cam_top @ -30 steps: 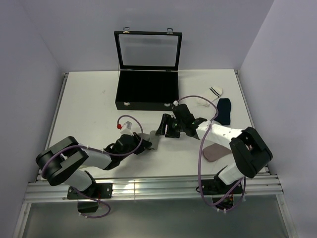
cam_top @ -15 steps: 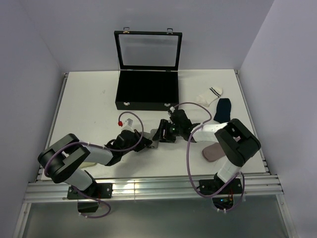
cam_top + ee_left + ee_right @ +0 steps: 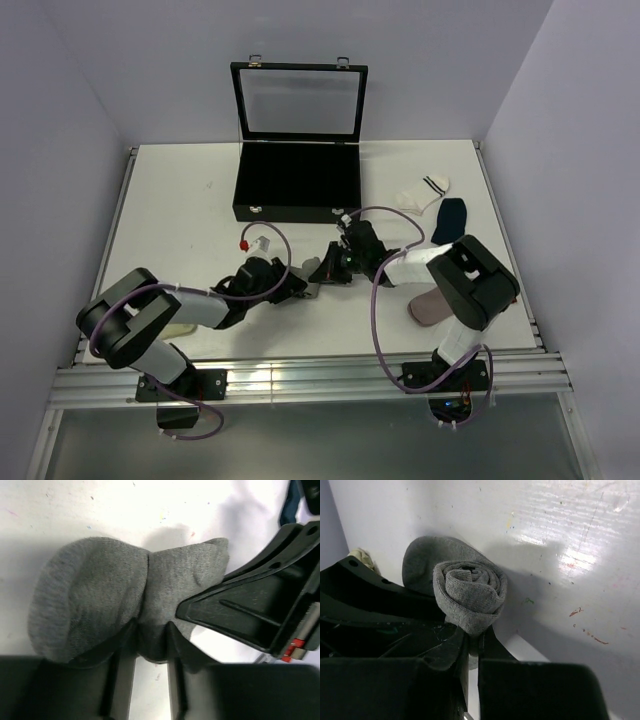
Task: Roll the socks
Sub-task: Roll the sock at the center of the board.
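My right tool [image 3: 472,642] was clamped together on the grey sock [image 3: 470,592], with the rolled-up end sitting right at its tips on the bench [image 3: 570,610]. On the opposite side, my left tool [image 3: 149,647] had sock fabric between its fingers, but honestly I couldn't tell if it was gripping or loose.

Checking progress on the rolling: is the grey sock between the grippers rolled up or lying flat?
Rolled: the right wrist view shows the grey sock wound into a spiral, pinched by the right gripper.

Sock [image 3: 470,592] on table [image 3: 170,210] before case [image 3: 297,190]
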`<state>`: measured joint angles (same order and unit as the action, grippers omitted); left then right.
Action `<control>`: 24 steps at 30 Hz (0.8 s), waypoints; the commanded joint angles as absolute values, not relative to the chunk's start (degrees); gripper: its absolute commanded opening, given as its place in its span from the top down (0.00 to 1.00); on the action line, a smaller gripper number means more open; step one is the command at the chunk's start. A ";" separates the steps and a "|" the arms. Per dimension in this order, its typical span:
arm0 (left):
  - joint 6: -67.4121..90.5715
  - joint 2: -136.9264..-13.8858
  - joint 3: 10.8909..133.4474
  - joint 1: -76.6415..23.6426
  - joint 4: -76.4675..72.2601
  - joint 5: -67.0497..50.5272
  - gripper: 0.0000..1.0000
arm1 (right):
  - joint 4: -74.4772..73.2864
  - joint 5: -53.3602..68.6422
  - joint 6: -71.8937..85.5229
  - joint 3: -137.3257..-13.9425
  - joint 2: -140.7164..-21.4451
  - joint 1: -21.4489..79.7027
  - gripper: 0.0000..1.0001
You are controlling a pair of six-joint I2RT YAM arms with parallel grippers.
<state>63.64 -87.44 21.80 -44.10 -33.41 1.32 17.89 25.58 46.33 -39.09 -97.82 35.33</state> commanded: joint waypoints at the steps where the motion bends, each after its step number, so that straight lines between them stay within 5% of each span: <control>1: 56.96 -87.63 22.84 -43.51 -19.08 5.01 0.59 | 7.49 20.13 42.63 -44.01 -96.77 35.16 1.00; 7: 53.00 -83.41 27.94 -43.59 -13.72 9.05 0.38 | -8.77 15.74 39.55 -52.19 -96.68 35.42 1.00; 16: 45.97 -74.80 29.09 -46.40 -14.41 13.88 0.36 | -25.39 11.87 38.41 -62.12 -101.15 37.00 1.00; 24: 40.52 -81.11 35.59 -56.76 -16.09 19.42 0.40 | -36.29 7.38 38.67 -69.86 -106.52 39.46 1.00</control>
<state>44.49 -78.67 31.79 -53.71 -14.66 15.86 -28.51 10.87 39.31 -67.31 -104.22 38.48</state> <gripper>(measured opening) 0.609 0.121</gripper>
